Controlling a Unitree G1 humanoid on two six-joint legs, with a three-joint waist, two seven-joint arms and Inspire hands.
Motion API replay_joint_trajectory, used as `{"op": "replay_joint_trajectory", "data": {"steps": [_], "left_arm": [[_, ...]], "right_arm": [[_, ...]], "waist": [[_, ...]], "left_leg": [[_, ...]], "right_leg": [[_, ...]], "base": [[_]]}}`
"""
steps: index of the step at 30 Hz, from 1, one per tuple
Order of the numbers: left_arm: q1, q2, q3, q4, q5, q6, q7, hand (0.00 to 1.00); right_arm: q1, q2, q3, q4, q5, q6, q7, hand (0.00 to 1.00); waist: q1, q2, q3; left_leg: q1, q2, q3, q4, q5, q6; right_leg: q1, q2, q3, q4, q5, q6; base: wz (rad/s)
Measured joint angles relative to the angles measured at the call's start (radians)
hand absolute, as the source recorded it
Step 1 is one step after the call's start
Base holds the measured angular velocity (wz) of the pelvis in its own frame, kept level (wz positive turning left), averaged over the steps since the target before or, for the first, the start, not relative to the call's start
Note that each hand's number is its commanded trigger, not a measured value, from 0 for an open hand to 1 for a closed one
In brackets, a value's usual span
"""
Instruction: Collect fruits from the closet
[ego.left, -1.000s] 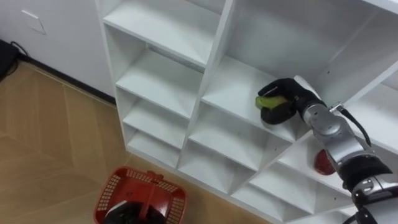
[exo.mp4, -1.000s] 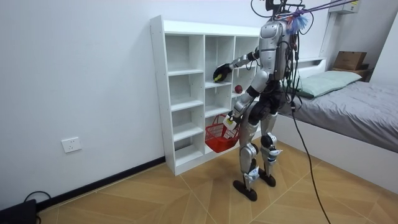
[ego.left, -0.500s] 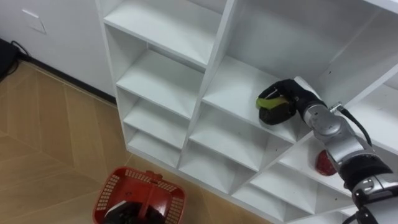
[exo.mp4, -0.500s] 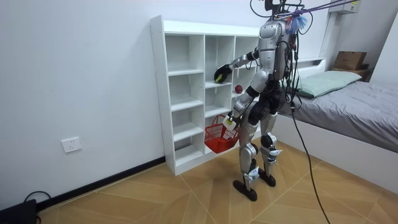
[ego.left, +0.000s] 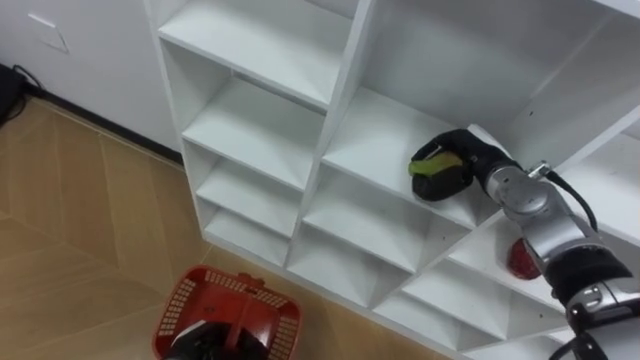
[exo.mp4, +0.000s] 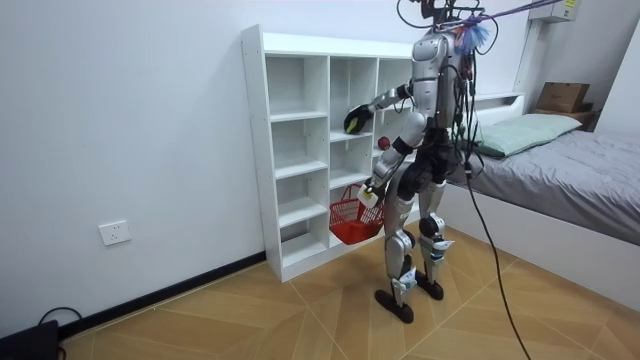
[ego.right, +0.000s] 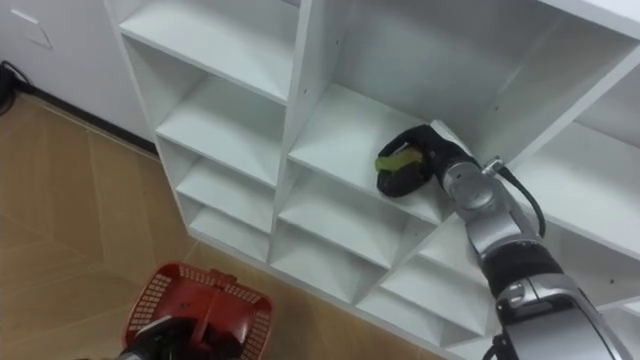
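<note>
- Fingers (ego.left: 440, 186) of the right hand (ego.left: 470, 160) are curled closed round a yellow-green fruit (ego.left: 434, 160); only a strip of the fruit is seen between them.
- Fruit and hand are located at the front edge of a shelf board (ego.left: 375, 140) in the middle column of the white closet (ego.left: 345, 95). Contact between fruit and board cannot be judged.
- Right forearm is stretched out from the lower right, across the front of the column next to it.
- A red fruit (ego.left: 520, 262) is seen one compartment lower in that right-hand column, partly covered by the forearm and well apart from the held fruit.
- Left hand (ego.left: 205, 345) is held low, closed on the handle of a red basket (ego.left: 185, 300). The basket is hung above the wooden floor (ego.left: 70, 220), in front of the closet's lowest compartments.
- In the room view, the robot is seen standing upright at the closet, right arm raised to mid-height, basket at thigh level.
- A bed (exo.mp4: 580, 170) is placed behind it, on the room view's right.
</note>
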Motion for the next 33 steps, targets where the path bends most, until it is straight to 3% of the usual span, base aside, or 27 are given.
{"op": "replay_joint_trajectory", "data": {"steps": [8,19,25,27,33], "left_arm": [[0.002,-0.044,-0.002,-0.001,0.000,0.000,0.021,1.00],[0.001,-0.056,-0.021,0.018,-0.008,-0.023,0.059,1.00],[0.000,-0.074,-0.036,0.031,-0.008,-0.024,0.060,1.00],[-0.004,-0.074,-0.038,0.031,-0.008,-0.025,0.058,1.00],[-0.015,-0.076,-0.048,0.026,-0.020,-0.043,0.034,1.00]], "right_arm": [[0.145,0.021,-0.013,-0.224,-0.080,-0.008,-0.002,1.00],[0.328,0.055,0.018,-0.423,-0.119,-0.050,0.025,1.00],[0.480,0.068,0.073,-0.425,-0.169,0.024,0.139,1.00],[0.495,0.078,0.089,-0.425,-0.224,0.024,0.170,1.00],[0.491,0.113,0.088,-0.436,-0.272,0.022,0.188,1.00]], "waist": [[-0.014,0.035,-0.0063],[-0.056,0.057,-0.0141],[-0.062,0.078,-0.0089],[-0.075,0.091,-0.0097],[-0.092,0.092,-0.0100]], "left_leg": [[0.017,0.003,0.030,-0.005,-0.005,0.002],[0.047,0.019,0.069,-0.025,-0.007,0.001],[0.023,0.024,0.105,-0.023,-0.008,-0.001],[0.009,0.029,0.123,-0.019,-0.008,-0.002],[0.010,0.035,0.133,-0.015,-0.009,-0.004]], "right_leg": [[0.001,0.003,0.026,0.000,0.000,0.000],[0.005,0.010,0.079,0.001,0.001,-0.002],[-0.041,0.016,0.111,0.018,0.007,-0.008],[-0.065,0.020,0.129,0.026,0.009,-0.010],[-0.067,0.024,0.136,0.021,0.009,-0.011]], "base": [[-0.10],[-0.12],[-0.20],[-0.23],[-0.04]]}}
